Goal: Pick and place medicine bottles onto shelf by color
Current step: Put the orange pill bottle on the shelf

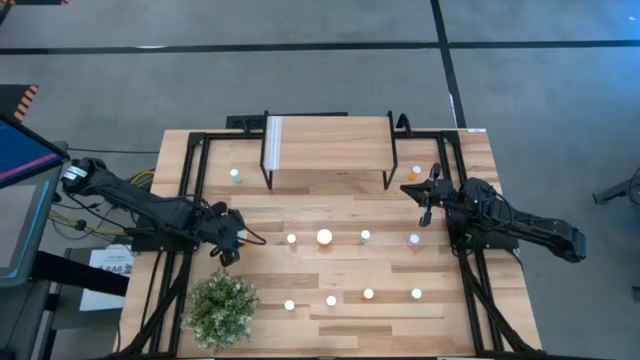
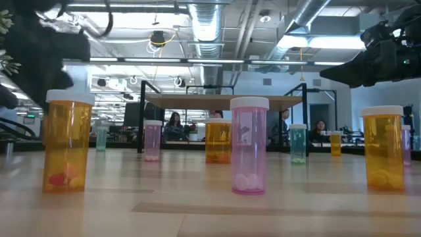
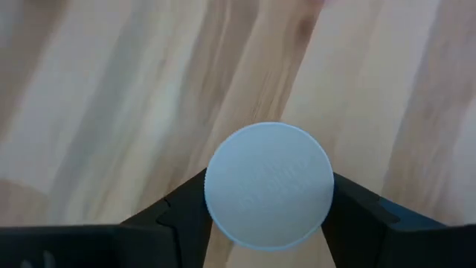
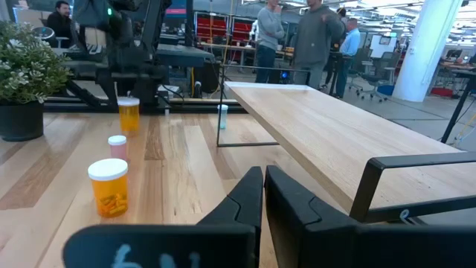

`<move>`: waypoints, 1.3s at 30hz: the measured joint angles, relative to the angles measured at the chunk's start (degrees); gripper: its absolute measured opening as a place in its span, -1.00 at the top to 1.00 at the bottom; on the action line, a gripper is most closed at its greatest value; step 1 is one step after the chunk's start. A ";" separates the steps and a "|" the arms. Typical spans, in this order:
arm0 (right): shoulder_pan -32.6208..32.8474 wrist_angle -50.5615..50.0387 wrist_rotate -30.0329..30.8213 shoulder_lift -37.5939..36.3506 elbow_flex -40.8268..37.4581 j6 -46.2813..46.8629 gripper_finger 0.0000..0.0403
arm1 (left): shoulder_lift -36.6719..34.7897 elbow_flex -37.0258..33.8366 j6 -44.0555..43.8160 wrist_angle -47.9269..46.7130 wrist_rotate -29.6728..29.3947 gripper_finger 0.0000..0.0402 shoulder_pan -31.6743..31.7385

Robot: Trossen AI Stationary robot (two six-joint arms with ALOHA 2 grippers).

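My left gripper (image 1: 232,248) points down at the table's left, shut on a white-capped bottle (image 3: 269,195). The right wrist view shows this bottle's orange body (image 4: 129,115) below the gripper. My right gripper (image 1: 425,203) is shut and empty, by the right legs of the shelf (image 1: 330,140). The shelf's plank top is bare. A large orange bottle (image 1: 324,237), a pink one (image 1: 292,239), a teal one (image 1: 365,236) and another pink one (image 1: 414,240) stand in a middle row. Several more bottles (image 1: 368,293) stand nearer the front edge. A teal bottle (image 1: 235,174) and an orange bottle (image 1: 415,173) stand beside the shelf. My left gripper pinches the bottle's white cap by its rim (image 3: 216,195) between its two fingers (image 3: 182,212), one on each side. The fingers come from above, pointing down. The bottle stays upright below them. Whether its base is on the table, I cannot tell.
A leafy potted plant (image 1: 222,308) stands near the front left corner, close to my left gripper. Black frame rails (image 1: 190,200) run along both sides of the table. People stand in the room beyond the table (image 4: 297,37).
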 joint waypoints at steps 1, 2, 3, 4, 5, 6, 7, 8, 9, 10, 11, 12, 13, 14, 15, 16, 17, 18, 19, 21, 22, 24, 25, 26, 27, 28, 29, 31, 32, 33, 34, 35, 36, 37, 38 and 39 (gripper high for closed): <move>0.00 -0.01 -0.02 0.00 0.00 0.01 0.79 | -0.44 1.04 0.82 -0.33 -0.91 0.00 0.02; 0.00 0.00 -0.01 0.00 0.00 0.01 0.79 | -0.81 1.98 1.83 -0.63 -1.86 0.01 0.02; -0.02 0.00 0.00 0.00 0.00 0.01 0.79 | -1.15 3.10 2.92 -0.97 -2.67 0.02 0.03; -0.02 -0.02 0.00 0.00 0.00 0.01 0.79 | -1.40 4.39 4.08 -1.04 -3.58 0.04 0.04; 0.00 0.00 -0.01 0.00 0.00 0.01 0.79 | -1.57 5.74 5.17 -1.16 -4.55 0.06 0.09; 0.00 0.00 -0.01 0.00 0.00 0.01 0.79 | -1.76 7.14 6.13 -1.50 -5.63 0.07 0.25; -0.02 0.00 -0.02 0.00 0.00 0.01 0.79 | -1.86 8.44 7.05 -1.84 -6.59 0.09 0.60; -0.01 0.00 -0.02 0.00 0.00 0.01 0.79 | -1.86 9.69 8.15 -2.14 -7.43 0.10 1.10; 0.00 0.00 -0.02 0.00 0.00 0.01 0.79 | -1.82 10.98 9.55 -2.19 -8.11 0.11 1.78; -0.01 -0.01 0.00 0.00 0.00 0.01 0.79 | -1.81 12.21 11.16 -2.17 -8.41 0.11 2.60; 0.00 0.00 0.00 0.00 0.00 0.01 0.79 | -1.83 13.36 12.88 -2.14 -8.48 0.10 3.52; 0.00 0.00 -0.02 0.00 0.00 0.00 0.79 | -1.83 14.34 14.52 -2.18 -8.50 0.09 4.67; -0.01 -0.01 -0.02 0.00 0.00 0.01 0.79 | -1.81 15.21 16.06 -2.29 -8.43 0.08 5.98; -0.01 0.00 -0.01 0.00 0.00 0.01 0.79 | -1.79 16.05 17.62 -2.45 -8.23 0.07 7.43; 0.00 0.00 0.00 0.00 0.00 0.01 0.79 | -1.78 17.02 19.36 -2.46 -7.81 0.06 9.04; -0.01 0.00 0.00 0.00 0.00 0.01 0.79 | -1.79 17.92 20.97 -2.43 -7.24 0.06 10.68; -0.02 -0.02 -0.02 0.00 0.00 0.01 0.79 | -1.81 18.87 22.56 -2.42 -6.42 0.05 12.43; 0.00 0.00 -0.02 0.00 0.00 0.01 0.79 | -1.81 19.79 24.33 -2.44 -5.51 0.05 14.24; 0.00 0.00 -0.02 0.00 0.00 0.01 0.79 | -1.74 20.86 26.18 -2.47 -4.60 0.06 15.98; 0.00 -0.01 -0.01 0.00 0.00 0.00 0.79 | -1.47 23.23 29.49 -2.39 -2.99 0.07 19.67; 0.00 0.00 -0.02 0.00 0.00 0.00 0.79 | -1.09 24.50 30.98 -2.39 -2.38 0.07 21.56; -0.02 0.00 -0.01 0.00 0.00 -0.01 0.79 | -0.10 26.93 34.04 -2.58 -1.03 0.07 25.35; 0.00 0.00 -0.02 0.00 0.00 0.01 0.79 | 0.59 28.13 35.74 -2.56 0.00 0.07 27.06; 0.00 0.00 -0.01 0.00 0.00 0.01 0.79 | 1.41 29.34 37.34 -2.49 1.18 0.07 28.89; 0.00 0.00 -0.02 0.00 0.00 0.01 0.79 | 2.37 30.45 38.69 -2.61 2.09 0.07 30.63; 0.00 -0.02 -0.01 0.00 0.00 0.01 0.79 | 3.53 31.72 39.84 -2.87 3.32 0.06 32.39; -0.02 0.00 0.00 0.00 0.00 0.00 0.79 | 4.74 33.08 41.01 -3.13 4.39 0.06 34.08; 0.00 0.00 0.00 0.00 0.00 0.01 0.79 | 7.25 35.62 43.46 -3.59 6.01 0.06 37.05; -0.02 -0.01 0.00 0.00 0.00 0.01 0.79 | 8.49 36.88 44.65 -3.57 6.88 0.06 38.52; 0.00 0.00 0.00 0.00 0.00 0.01 0.79 | 9.90 38.28 45.77 -3.70 7.92 0.06 40.00; -0.02 0.00 -0.02 0.00 0.00 0.01 0.79 | 11.36 39.71 46.77 -3.67 8.96 0.06 41.46; -0.01 0.00 -0.01 0.00 0.00 0.01 0.79 | 12.78 41.09 47.60 -3.46 10.04 0.06 42.74; -0.01 0.00 0.00 0.00 0.00 0.01 0.79 | 14.40 42.56 48.49 -3.49 11.09 0.06 44.17; 0.00 0.00 0.00 0.00 0.00 0.01 0.79 | 16.18 44.11 49.35 -3.59 11.77 0.06 45.60; -0.01 0.00 -0.01 0.00 0.00 0.01 0.79 | 17.85 45.52 50.15 -3.52 12.67 0.06 46.84; 0.00 0.00 -0.01 0.00 0.00 0.01 0.79 | 19.62 47.10 50.79 -3.73 13.56 0.06 48.21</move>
